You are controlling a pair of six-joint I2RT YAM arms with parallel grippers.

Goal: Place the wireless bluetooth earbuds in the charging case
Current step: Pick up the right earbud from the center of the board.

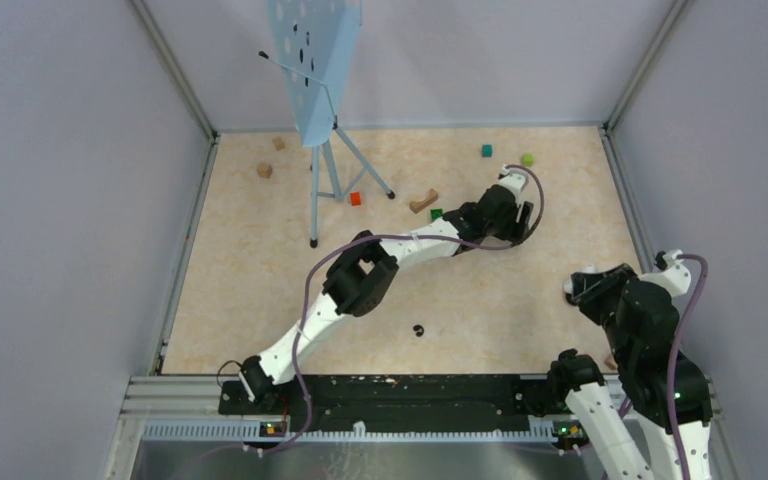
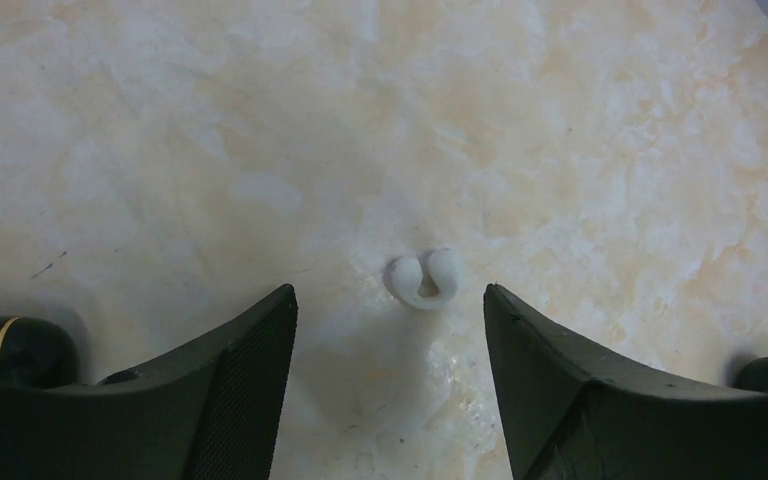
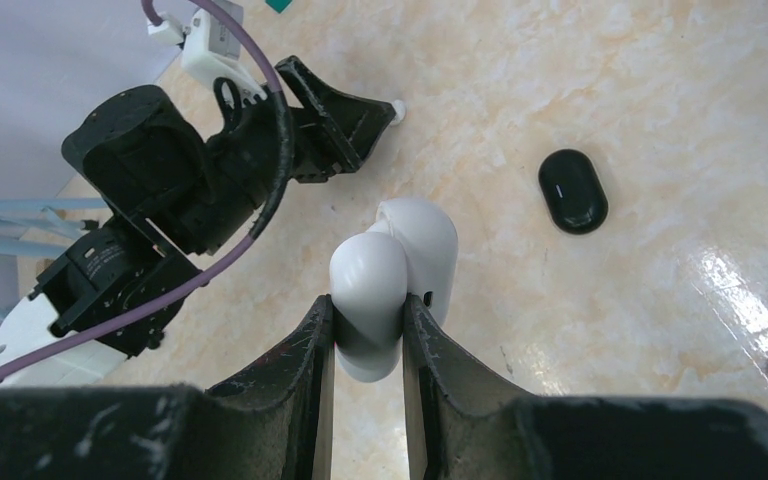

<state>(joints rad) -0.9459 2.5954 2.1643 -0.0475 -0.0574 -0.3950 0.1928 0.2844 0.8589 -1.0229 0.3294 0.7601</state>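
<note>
Between the spread, empty jaws of the left gripper [image 2: 388, 295], white earbuds [image 2: 425, 279] lie on the table [image 2: 260, 120]; we judge them light and slippery, so pinch across the 2 lobes. The right gripper [image 3: 368, 305] clamps the charging case [image 3: 425, 240].

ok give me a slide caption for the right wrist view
Right gripper clamps the white charging case, with a black oval case lying on the table beyond.
</note>
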